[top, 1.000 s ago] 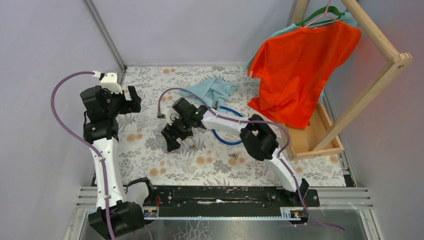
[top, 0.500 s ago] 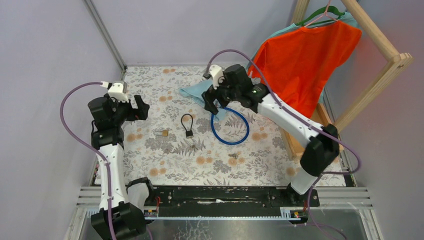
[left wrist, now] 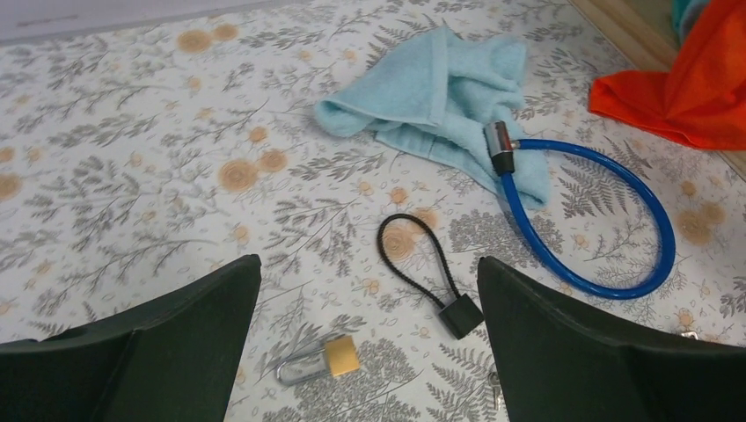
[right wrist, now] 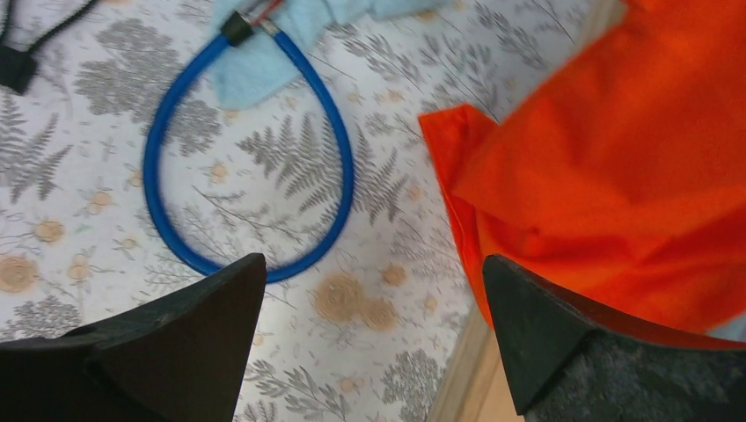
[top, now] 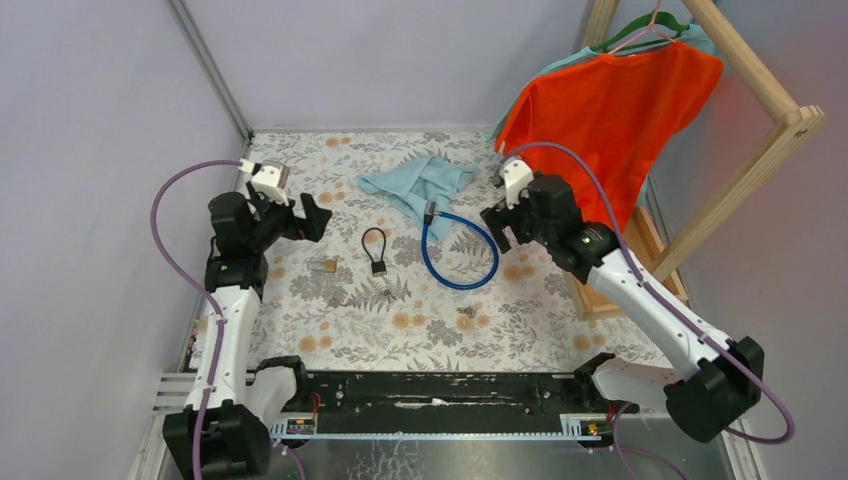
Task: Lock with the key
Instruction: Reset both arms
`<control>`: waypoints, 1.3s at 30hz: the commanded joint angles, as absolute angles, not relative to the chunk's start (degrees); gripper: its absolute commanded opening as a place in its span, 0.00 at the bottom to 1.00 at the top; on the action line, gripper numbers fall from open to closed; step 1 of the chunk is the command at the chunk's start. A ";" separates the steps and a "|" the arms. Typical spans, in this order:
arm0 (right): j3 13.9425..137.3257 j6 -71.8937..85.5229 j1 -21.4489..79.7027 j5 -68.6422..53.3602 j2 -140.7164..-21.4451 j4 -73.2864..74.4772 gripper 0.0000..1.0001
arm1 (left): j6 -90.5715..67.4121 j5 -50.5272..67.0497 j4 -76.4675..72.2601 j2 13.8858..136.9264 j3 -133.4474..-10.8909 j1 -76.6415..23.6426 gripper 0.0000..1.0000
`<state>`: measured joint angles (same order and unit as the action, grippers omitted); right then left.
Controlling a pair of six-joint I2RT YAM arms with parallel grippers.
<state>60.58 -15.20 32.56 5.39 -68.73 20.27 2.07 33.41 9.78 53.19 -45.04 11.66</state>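
A tiny dark key (top: pixel 387 291) lies on the floral cloth just below the black cable lock (top: pixel 378 250). In the left wrist view the key (left wrist: pixel 494 387) peeks out beside my right finger, below the black lock (left wrist: pixel 460 316). A brass padlock (top: pixel 328 266) lies to its left and also shows in the left wrist view (left wrist: pixel 339 356), its shackle pointing left. My left gripper (top: pixel 303 218) (left wrist: pixel 369 264) is open and empty, above and left of the locks. My right gripper (top: pixel 498 226) (right wrist: pixel 374 259) is open and empty near the orange shirt.
A blue cable lock (top: pixel 460 252) (right wrist: pixel 255 149) lies in a loop, one end on a light blue towel (top: pixel 420 180) (left wrist: pixel 435 88). An orange shirt (top: pixel 600 130) (right wrist: pixel 616 158) hangs on a wooden rack (top: pixel 760 130) at the right. A small metal item (top: pixel 465 320) lies nearer the front.
My right arm has swung from over the locks, past the towel, to the right side by the shirt. My left gripper has moved right, closer to the locks.
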 commanded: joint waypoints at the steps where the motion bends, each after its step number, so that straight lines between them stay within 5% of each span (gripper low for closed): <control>1: 55.81 -11.95 27.43 7.69 -62.32 15.59 0.99 | 4.45 25.87 2.39 52.79 -44.39 4.54 1.00; 15: 44.45 -13.66 23.78 12.27 -54.98 7.01 0.99 | 6.13 18.70 0.02 60.64 -49.50 -4.61 1.00; 39: 38.06 -18.28 20.08 15.68 -46.41 0.34 0.99 | 5.26 19.37 -2.24 50.20 -43.58 -5.63 1.00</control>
<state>38.24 -16.80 20.47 14.46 -47.64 4.38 4.78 19.29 0.49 51.75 -43.99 -5.26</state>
